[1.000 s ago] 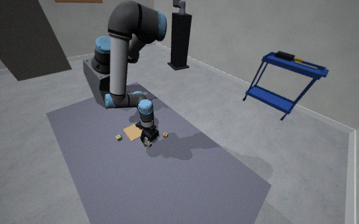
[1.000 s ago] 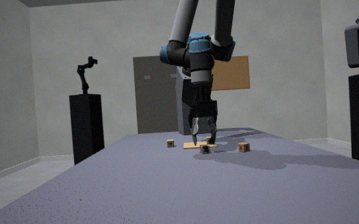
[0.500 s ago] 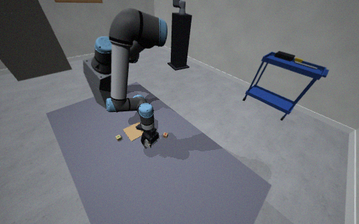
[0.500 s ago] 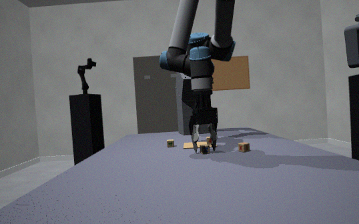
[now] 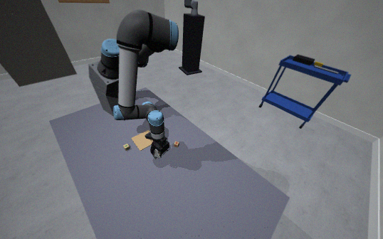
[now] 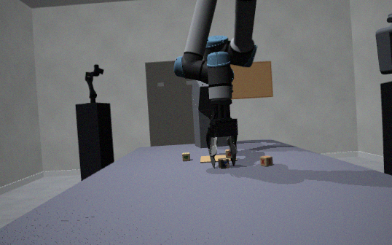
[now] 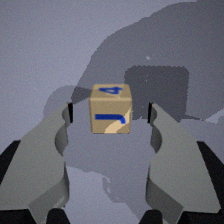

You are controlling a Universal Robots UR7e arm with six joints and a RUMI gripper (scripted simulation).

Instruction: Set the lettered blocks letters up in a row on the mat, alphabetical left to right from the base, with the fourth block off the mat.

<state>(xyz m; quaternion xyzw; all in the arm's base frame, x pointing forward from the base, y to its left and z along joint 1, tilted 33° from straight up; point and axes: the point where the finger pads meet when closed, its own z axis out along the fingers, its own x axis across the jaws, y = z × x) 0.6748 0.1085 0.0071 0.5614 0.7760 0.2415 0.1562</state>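
Observation:
My gripper [image 5: 158, 155] [image 6: 224, 166] [image 7: 110, 104] is open, pointing down, with its fingers low on either side of a blue-marked block [image 6: 224, 163] [image 7: 111, 112]. Gaps show on both sides of it in the wrist view. Its large face shows a blue J-like mark lying sideways, and a smaller visible face shows a 4. A red-marked block [image 6: 228, 154] stands on the tan mat [image 5: 139, 143] [image 6: 206, 159], partly behind a finger. A green-marked block [image 5: 127, 146] [image 6: 186, 157] and another red-marked block [image 5: 176, 144] [image 6: 266, 161] stand off the mat, on opposite sides.
The blocks and mat stand on a large purple-grey surface [image 5: 150, 199] [image 6: 197, 204]. The arm's shadow lies around the gripper. A blue cart [image 5: 289, 105] and a dark pedestal [image 5: 193, 43] stand away from the work area.

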